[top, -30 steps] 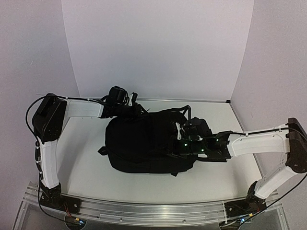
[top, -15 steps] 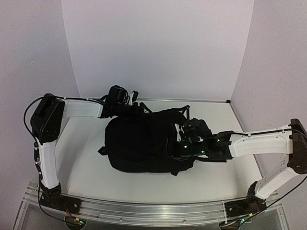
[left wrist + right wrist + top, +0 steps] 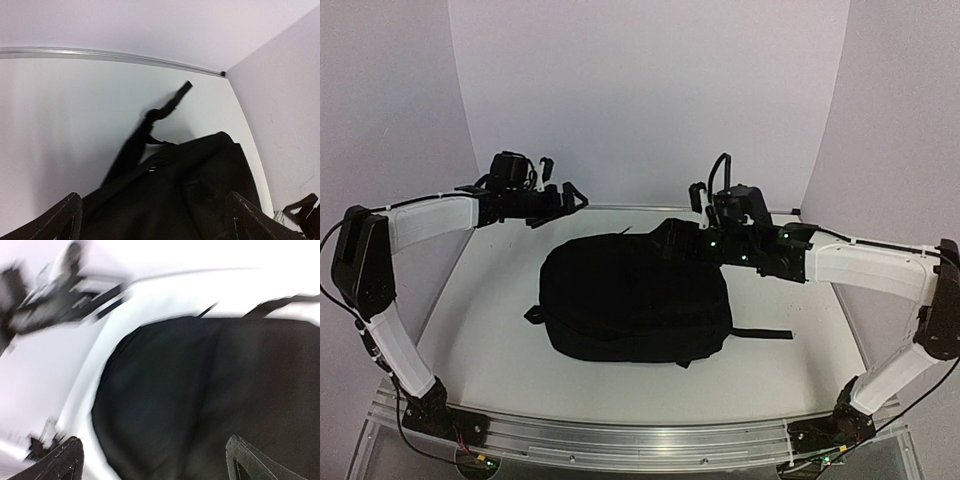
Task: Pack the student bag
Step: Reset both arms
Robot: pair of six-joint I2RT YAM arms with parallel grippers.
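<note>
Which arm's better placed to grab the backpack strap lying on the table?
Probably the right: the strap lies off the backpack's right side, below the right arm; the right gripper hangs nearer it than the left gripper.

Black student bag (image 3: 632,305) lies flat mid-table, apparently zipped, straps trailing right

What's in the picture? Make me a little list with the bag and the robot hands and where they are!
bag: black backpack, lying flat in the middle of the table
strap: one strap lies loose on the table to the backpack's right
left gripper: left gripper open, in the air beyond the backpack's far left side, holding nothing
right gripper: right gripper open, over the backpack's far right edge, holding nothing
</note>
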